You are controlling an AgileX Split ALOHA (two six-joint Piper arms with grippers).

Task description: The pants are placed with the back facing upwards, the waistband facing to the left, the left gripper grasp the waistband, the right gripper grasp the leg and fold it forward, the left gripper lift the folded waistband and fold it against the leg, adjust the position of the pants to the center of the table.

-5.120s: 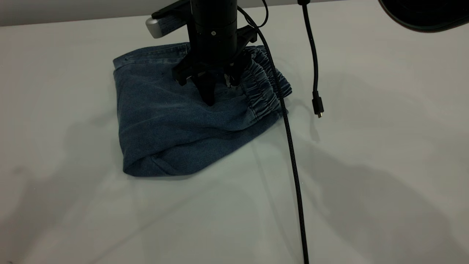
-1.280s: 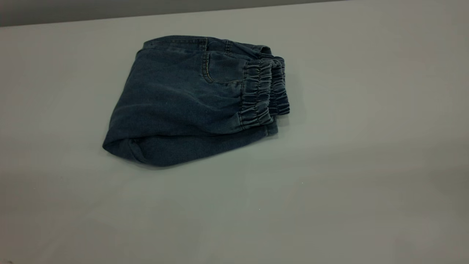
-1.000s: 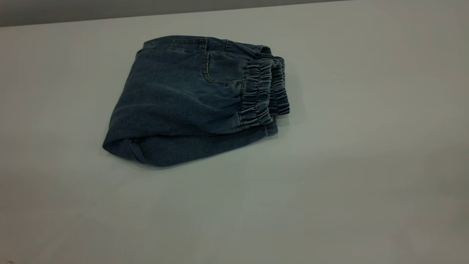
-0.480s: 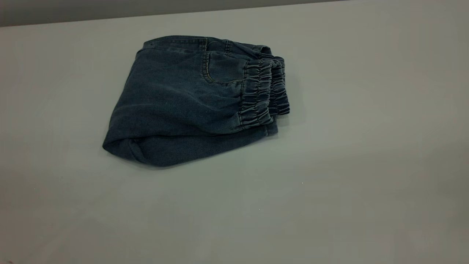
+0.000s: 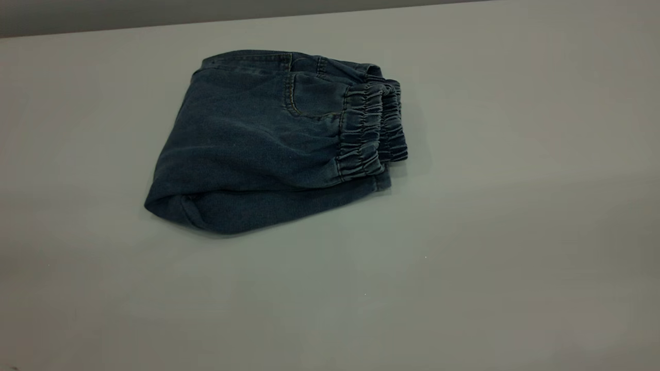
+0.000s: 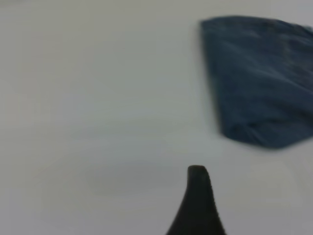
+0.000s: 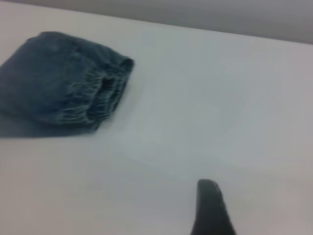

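Note:
The blue denim pants lie folded into a compact bundle on the white table, left of its middle and toward the far edge. The ruched waistband is doubled at the bundle's right end, with a back pocket seam beside it. The leg is folded inside the bundle and cannot be singled out. Neither arm appears in the exterior view. Only a black tip of my left gripper shows, over bare table away from the pants. My right gripper likewise hangs over bare table, apart from the waistband.
The table's far edge runs just behind the pants, with a darker wall beyond it. Bare tabletop stretches in front of and to the right of the bundle.
Five seconds ago a black arm pressed down on the pants and a cable hung nearby; both have left the view and the bundle sits slightly shifted. Over the last second the pants have not moved.

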